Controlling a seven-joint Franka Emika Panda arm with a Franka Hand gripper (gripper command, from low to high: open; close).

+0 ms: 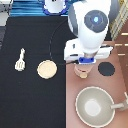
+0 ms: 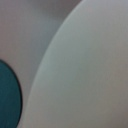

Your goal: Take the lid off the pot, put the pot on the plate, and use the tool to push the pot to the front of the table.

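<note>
Gripper [image 1: 84,63] over pot [image 1: 80,73]; black table [image 1: 30,102]

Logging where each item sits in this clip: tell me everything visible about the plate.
The plate is a round, flat, cream-beige disc with a slightly darker rim, lying level on the black table, left of the brown stove panel in the exterior view. Nothing sits on it. The tool lies apart to its left; the gripper hangs over the pot, well right.
</note>
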